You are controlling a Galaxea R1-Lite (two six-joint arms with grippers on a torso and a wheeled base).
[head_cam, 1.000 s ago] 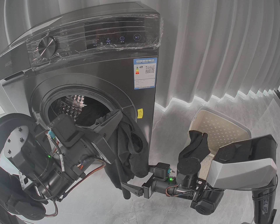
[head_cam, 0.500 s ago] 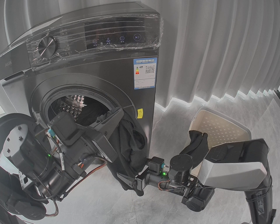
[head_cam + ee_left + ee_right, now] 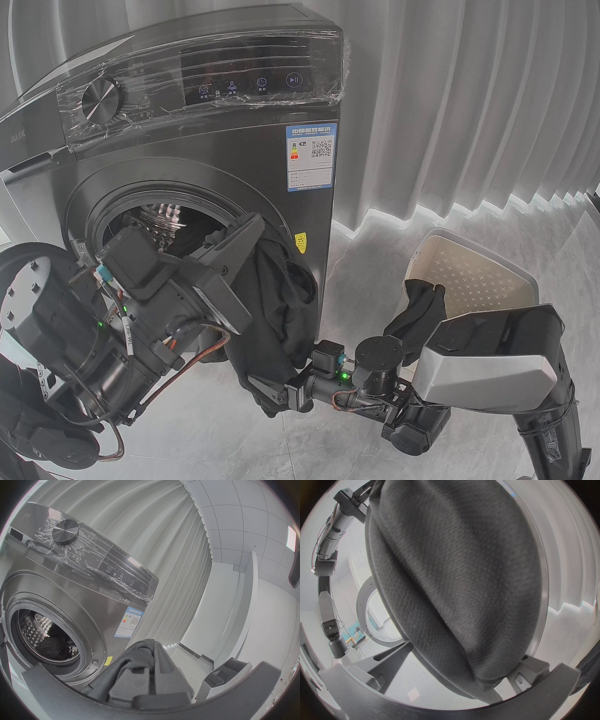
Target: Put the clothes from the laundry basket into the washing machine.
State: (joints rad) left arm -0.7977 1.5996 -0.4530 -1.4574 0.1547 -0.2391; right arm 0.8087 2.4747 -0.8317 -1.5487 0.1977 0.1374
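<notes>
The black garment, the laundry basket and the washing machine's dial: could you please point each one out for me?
black garment (image 3: 281,312): head view, on its hanging folds.
laundry basket (image 3: 475,275): head view, on its bare inner wall.
dial (image 3: 100,100): head view, on the middle of its face.

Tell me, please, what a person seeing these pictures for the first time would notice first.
A dark garment hangs from the left tool, which is shut on it, just in front of the washing machine and its open round mouth. The right tool, open, sits at the garment's lower end. On the floor to the right stands a pale laundry basket with another dark cloth draped over its rim.
</notes>
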